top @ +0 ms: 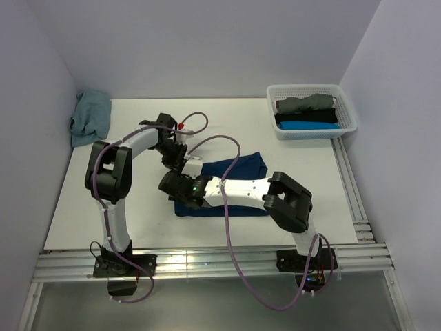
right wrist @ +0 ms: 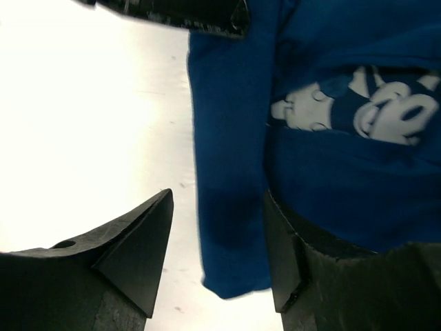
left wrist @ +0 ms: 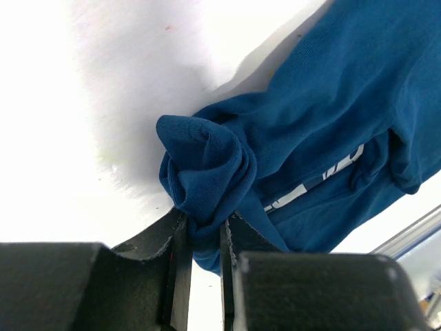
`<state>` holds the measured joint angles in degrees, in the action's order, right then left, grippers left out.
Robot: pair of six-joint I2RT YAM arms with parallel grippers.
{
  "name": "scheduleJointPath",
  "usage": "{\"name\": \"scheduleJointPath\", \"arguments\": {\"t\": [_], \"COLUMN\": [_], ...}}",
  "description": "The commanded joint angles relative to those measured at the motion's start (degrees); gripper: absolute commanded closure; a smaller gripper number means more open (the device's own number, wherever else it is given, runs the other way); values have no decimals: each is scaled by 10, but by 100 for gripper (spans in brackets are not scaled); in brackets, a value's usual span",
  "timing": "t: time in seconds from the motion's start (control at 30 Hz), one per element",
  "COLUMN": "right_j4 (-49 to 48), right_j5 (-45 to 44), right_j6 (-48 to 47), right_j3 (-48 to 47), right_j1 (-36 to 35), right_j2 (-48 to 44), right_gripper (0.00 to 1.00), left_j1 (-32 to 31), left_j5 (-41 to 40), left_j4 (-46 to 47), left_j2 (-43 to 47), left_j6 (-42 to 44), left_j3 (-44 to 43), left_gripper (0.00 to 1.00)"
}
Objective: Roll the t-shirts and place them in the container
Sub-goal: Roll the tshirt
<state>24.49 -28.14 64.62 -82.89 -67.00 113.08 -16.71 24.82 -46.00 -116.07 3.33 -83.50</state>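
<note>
A dark navy t-shirt (top: 238, 181) lies in the middle of the white table (top: 83, 207), partly under both arms. My left gripper (top: 178, 160) is shut on a bunched corner of the navy shirt (left wrist: 207, 165) at its far left end. My right gripper (top: 170, 185) is open at the shirt's near left corner; a strip of the navy shirt (right wrist: 231, 207) lies between its fingers. White print shows on the shirt in the right wrist view (right wrist: 358, 107).
A white lattice basket (top: 311, 110) at the back right holds grey, black and bright blue rolled shirts. A pale teal shirt (top: 91, 117) lies crumpled at the back left corner. A metal rail runs along the table's near edge (top: 207, 262).
</note>
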Motion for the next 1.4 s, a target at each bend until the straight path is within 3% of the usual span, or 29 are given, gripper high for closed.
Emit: {"name": "scheduleJointPath", "arguments": {"t": [0.0,0.37,0.63,0.93,1.1,1.37], "right_j4": [52,55,136,210,188,224], "right_j5": [-65,-91,-108,-153,-169,-175], "right_j6": [-25,-85,-80,-55,-66,-70], "right_j3": [-24,-137,-228,-253,-235,-284], "right_j1": [-6,-5,-3,-16,-21,-22], "right_j2": [-3,81,152,174,161,201], "right_gripper": [40,43,44,44,43,43], "left_j1": [-17,-29,-30,-30,-30,-31], "left_j5": [-28,-51,-70,-77,-77,-77], "left_j4": [4,-15,-21,-27,-28,-37], "left_j2": [8,1,1,-6,-6,-9], "left_j6": [-1,-5,-14,-19,-19,-17], "left_j3": [-26,-46,-48,-53,-53,-60], "left_gripper": [90,90,90,89,90,89]}}
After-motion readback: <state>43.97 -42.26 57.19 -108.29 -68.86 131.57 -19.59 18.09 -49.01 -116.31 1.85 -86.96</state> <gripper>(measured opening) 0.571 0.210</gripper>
